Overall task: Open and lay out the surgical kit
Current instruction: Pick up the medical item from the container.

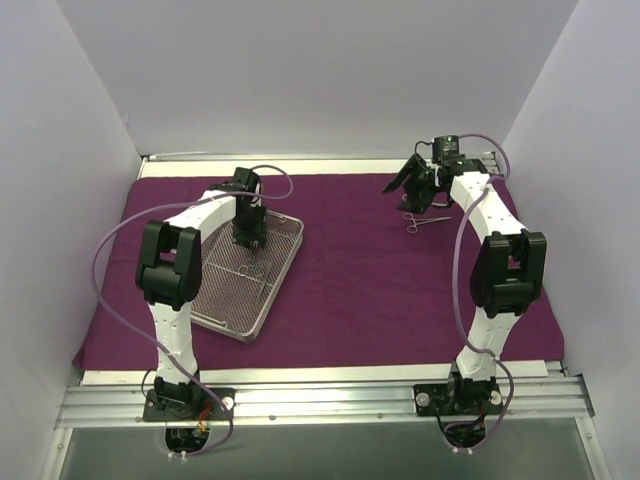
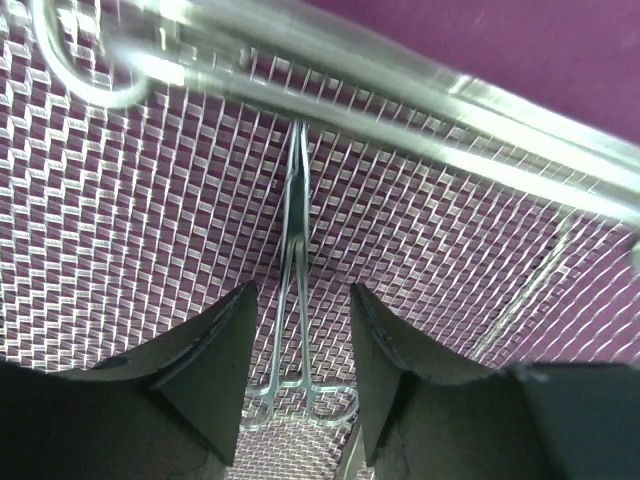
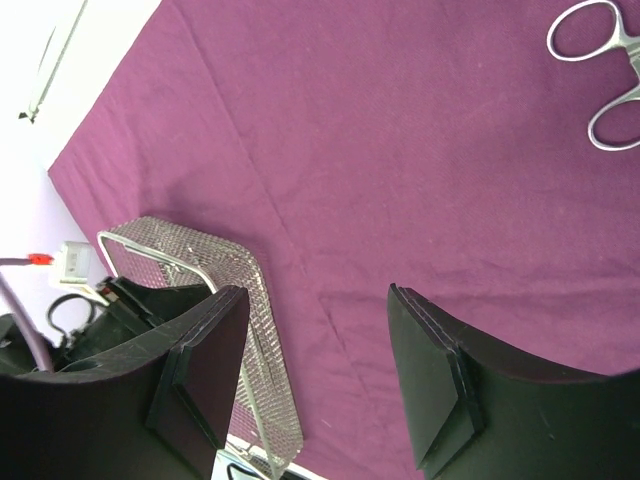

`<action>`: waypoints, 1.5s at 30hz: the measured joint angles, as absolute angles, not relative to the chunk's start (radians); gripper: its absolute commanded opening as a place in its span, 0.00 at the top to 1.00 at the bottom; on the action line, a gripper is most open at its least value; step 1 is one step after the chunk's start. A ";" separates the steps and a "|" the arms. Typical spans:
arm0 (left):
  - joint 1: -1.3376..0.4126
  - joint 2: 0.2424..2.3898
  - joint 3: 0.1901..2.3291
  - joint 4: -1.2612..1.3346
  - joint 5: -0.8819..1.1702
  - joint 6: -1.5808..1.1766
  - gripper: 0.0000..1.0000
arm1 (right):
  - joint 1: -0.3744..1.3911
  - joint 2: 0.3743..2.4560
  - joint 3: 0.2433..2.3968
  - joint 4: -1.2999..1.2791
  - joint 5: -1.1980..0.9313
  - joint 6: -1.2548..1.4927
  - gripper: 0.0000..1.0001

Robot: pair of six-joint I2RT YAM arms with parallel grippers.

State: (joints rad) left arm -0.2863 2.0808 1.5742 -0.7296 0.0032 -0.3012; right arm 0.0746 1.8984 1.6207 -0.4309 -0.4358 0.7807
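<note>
Your dark purple cloth wrap [image 1: 370, 280] lies spread flat over the bench [image 1: 330, 374]. On its left half sits the rectangular silver wire-mesh tray [image 1: 222, 300], set at an angle, one corner close to the cloth's near edge. Left gripper [image 1: 249, 240] is down inside the tray, jaws apart, straddling a thin metal ring-handled instrument [image 2: 296, 230] on the mesh, with a gap on either side. Toward the far right corner a second ring-handled instrument [image 1: 428, 221] lies on bare cloth. Right gripper [image 3: 318, 292] hovers just beyond it, jaws apart, empty.
</note>
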 measured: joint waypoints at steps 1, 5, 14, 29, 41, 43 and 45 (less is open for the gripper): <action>-0.286 2.081 1.577 -0.727 0.000 -0.300 0.50 | 0.075 1.898 1.617 -0.431 -0.436 0.780 0.42; -0.287 2.093 1.596 -0.686 -0.021 -0.294 0.55 | 0.075 1.898 1.604 -0.440 -0.436 0.780 0.42; -0.286 2.106 1.609 -0.645 -0.074 -0.281 0.57 | 0.075 1.898 1.597 -0.444 -0.436 0.780 0.42; -0.294 2.166 1.686 -0.703 -0.113 -0.278 0.85 | 0.077 1.898 1.589 -0.445 -0.446 0.785 0.42; -0.268 2.154 1.679 -0.705 -0.072 -0.266 0.98 | 0.080 1.899 1.617 -0.451 -0.453 0.783 0.42; -0.255 2.140 1.669 -0.706 -0.066 -0.266 0.98 | 0.082 1.903 1.641 -0.454 -0.454 0.777 0.42; -0.237 2.116 1.655 -0.715 -0.056 -0.266 0.98 | 0.087 1.909 1.668 -0.453 -0.456 0.763 0.42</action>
State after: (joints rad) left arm -0.2371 2.1159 1.6550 -0.7151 -0.0555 -0.2661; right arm 0.0872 1.9095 1.6676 -0.4526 -0.4561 0.7631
